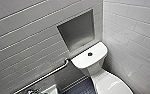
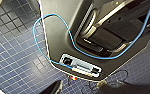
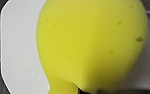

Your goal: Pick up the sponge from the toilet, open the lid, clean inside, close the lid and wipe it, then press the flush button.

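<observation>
Sponge first: it's bright yellow and right up against the right wrist camera, with a few small pores showing on its face. It narrows into a squeezed neck at one end, where a dark bit of the right pincer pokes in. So that pincer looks clamped on the sponge. Behind it is a smooth white surface with a rounded corner. It's probably the toilet, but I honestly can't tell which part, or whether the sponge is touching it.

In the head view, the toilet sits in the corner of the room with its cistern against the grey tiled wall. The flush button is a small dark dot in the middle of the white cistern top. The lid looks to be down and is glossy white.

Above the cistern there's a grey recessed niche in the wall. A metal grab bar runs at a slant along the wall beside the toilet. The floor is dark blue mosaic tile.

The left wrist view looks down on blue tile too, plus the robot's own base. A blue cable loops over to a socket panel on it. As for the left pincer, I can't tell whether it's wide or narrow.
</observation>
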{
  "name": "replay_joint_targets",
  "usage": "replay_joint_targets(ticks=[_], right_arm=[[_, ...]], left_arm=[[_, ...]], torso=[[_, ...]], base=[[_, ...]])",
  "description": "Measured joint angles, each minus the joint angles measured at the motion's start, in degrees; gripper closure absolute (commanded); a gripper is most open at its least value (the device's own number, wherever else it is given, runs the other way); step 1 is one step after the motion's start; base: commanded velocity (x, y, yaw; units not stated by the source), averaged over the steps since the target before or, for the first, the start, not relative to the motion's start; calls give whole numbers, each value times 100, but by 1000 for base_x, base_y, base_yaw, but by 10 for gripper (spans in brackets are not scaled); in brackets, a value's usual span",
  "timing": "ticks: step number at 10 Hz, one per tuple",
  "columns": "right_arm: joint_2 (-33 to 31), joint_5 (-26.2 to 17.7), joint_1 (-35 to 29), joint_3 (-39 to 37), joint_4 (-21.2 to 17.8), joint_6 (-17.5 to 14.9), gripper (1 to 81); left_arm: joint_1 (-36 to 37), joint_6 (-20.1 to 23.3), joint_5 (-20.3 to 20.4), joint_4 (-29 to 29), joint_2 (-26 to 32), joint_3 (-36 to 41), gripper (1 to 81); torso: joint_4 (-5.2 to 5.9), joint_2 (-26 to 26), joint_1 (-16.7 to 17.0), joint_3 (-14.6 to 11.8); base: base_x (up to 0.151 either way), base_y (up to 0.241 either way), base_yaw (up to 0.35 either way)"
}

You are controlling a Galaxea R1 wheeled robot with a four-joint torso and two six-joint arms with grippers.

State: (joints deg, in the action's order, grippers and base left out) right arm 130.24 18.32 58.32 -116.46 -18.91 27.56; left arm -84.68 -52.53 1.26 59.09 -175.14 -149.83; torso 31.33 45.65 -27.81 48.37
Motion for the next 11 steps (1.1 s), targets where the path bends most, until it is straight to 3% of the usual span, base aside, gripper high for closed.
replay_joint_targets(ticks=[4,7,9,11], right_arm=[[-356,1304,1197,282,0,333,811],[-527,1943,2147,824,124,411,811],[-814,2147,2089,1453,345,402,811],[-1265,2186,1958,2247,367,101,811]], left_arm=[[4,0,1,0,-11,0,10],[2,0,1,0,-18,0,10],[2,0,1,1,-55,0,10],[4,0,1,0,-61,0,10]], torso=[[0,0,0,0],[0,0,0,-2],[0,0,0,-2],[0,0,0,-2]], base=[[0,0,0],[0,0,0],[0,0,0],[0,0,0]])
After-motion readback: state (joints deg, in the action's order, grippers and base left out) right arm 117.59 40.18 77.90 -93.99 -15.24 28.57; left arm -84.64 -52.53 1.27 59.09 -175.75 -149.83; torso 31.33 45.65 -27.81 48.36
